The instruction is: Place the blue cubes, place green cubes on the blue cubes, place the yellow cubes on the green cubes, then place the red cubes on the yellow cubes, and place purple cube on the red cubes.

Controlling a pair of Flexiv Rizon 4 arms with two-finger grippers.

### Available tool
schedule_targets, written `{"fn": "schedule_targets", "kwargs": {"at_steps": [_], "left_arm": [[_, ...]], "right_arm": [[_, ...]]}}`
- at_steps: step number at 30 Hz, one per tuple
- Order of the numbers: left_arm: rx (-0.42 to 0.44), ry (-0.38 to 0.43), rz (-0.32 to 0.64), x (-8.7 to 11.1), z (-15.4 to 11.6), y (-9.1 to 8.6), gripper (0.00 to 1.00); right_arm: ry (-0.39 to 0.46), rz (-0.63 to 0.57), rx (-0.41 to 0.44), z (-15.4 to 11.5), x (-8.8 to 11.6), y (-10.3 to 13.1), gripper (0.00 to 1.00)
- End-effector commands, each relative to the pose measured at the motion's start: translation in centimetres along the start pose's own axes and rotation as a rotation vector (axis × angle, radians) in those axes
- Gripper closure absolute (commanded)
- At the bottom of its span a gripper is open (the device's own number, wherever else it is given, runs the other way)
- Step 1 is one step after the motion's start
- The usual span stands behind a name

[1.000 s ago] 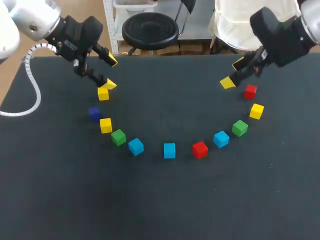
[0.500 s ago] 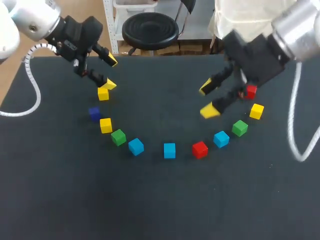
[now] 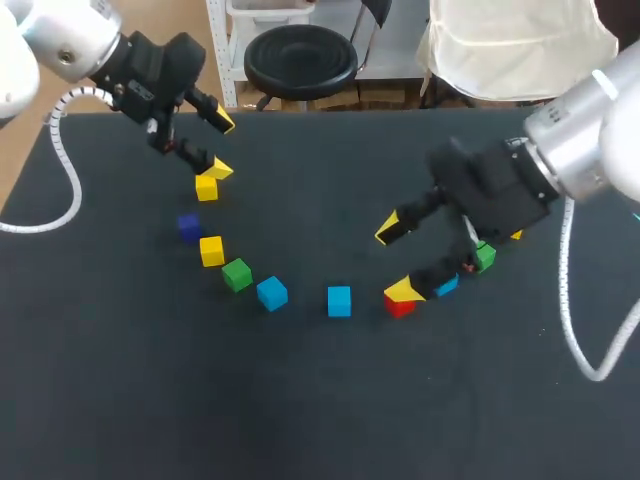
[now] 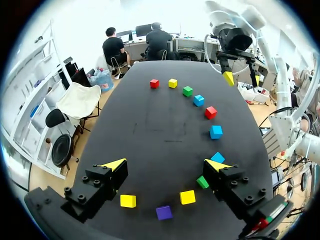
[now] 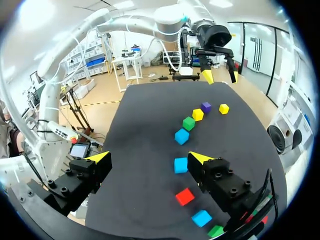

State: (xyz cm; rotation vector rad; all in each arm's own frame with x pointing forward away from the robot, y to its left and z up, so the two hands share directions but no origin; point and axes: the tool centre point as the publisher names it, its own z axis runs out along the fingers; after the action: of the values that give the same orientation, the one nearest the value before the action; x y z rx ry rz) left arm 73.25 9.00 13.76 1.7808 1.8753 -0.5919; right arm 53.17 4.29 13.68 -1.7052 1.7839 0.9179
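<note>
Table [image 3: 300, 400]: one large top, matte, near-black, cloth-like in finish, and it filled nearly all of the head view. Far edge of the table ran straight from side to side, with its far left corner in view. In both wrist views the same dark top stretched away lengthwise to a narrower far end. Surface was flat and uniform in tone, with one pale speck [image 3: 543, 331] toward the table's right side. Light on the table was even and diffuse, from above. Shadows on the table were short and soft, and the finish was dull throughout.
</note>
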Motion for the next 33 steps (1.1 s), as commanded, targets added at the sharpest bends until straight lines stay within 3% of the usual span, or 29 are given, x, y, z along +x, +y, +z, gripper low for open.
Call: {"fn": "schedule_targets", "kwargs": {"at_steps": [1, 6, 9, 12, 16, 25, 33], "left_arm": [[0.0, 0.004, -0.002, -0.1, 0.0, 0.0, 0.0], [0.0, 0.004, -0.002, -0.1, 0.0, 0.0, 0.0], [0.0, 0.004, -0.002, -0.1, 0.0, 0.0, 0.0], [0.0, 0.004, -0.002, -0.1, 0.0, 0.0, 0.0], [0.0, 0.004, -0.002, -0.1, 0.0, 0.0, 0.0], [0.0, 0.004, -0.002, -0.1, 0.0, 0.0, 0.0], [0.0, 0.004, -0.002, -0.1, 0.0, 0.0, 0.0]], "right_arm": [[0.0, 0.001, -0.007, 0.1, -0.1, -0.3, 0.0], [0.019, -0.011, -0.023, 0.5, -0.4, -0.4, 0.0], [0.126, 0.004, -0.074, 2.7, -1.0, -0.7, 0.0], [0.114, -0.012, -0.123, 4.7, -0.6, -1.3, 0.0], [0.183, -0.007, -0.181, 7.4, -0.3, -2.4, 0.0], [0.183, 0.072, -0.109, 8.1, 2.8, -2.3, 0.0], [0.134, 0.01, -0.069, 7.0, 4.8, -2.5, 0.0]]}}
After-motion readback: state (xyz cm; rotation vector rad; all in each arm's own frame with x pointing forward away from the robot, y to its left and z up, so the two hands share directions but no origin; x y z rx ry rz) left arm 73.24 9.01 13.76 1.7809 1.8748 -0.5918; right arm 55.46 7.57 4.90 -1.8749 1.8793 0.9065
